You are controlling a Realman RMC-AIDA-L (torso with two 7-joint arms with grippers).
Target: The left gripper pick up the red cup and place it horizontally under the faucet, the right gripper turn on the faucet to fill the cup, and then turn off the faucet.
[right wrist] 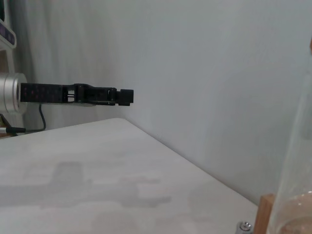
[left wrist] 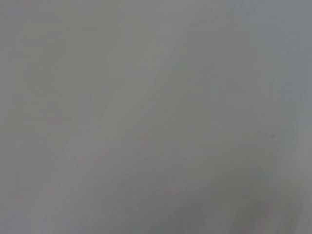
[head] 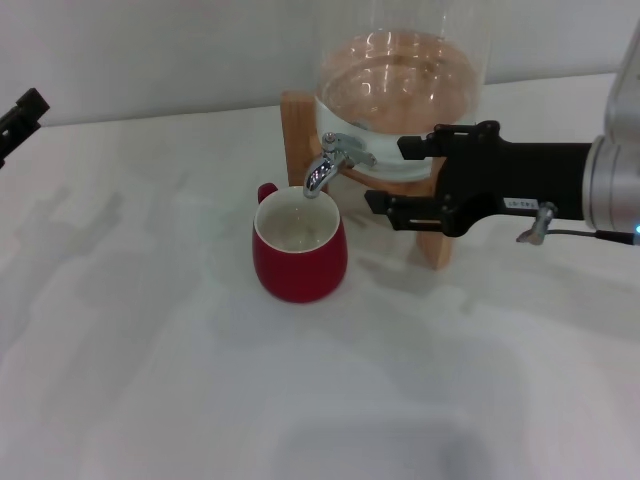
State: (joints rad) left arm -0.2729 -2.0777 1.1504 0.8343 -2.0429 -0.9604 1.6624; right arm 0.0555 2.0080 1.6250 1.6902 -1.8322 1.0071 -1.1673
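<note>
Our right claw (head: 385, 172) is spread open just right of the small chrome faucet (head: 333, 160) and the squat red ceramic cup (head: 298, 250). We should close squarely on the lever and turn gently. Our left claw (head: 22, 112) sits far left; its state we cannot tell.

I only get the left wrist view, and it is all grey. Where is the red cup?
Observer: The red cup stands upright on the table, right under the faucet spout.
Operator: Is anything holding it?
Observer: No. The left gripper is off at the table's far left edge.
Operator: And the other arm?
Observer: The right gripper is open just right of the faucet, apparently not touching it.
</note>
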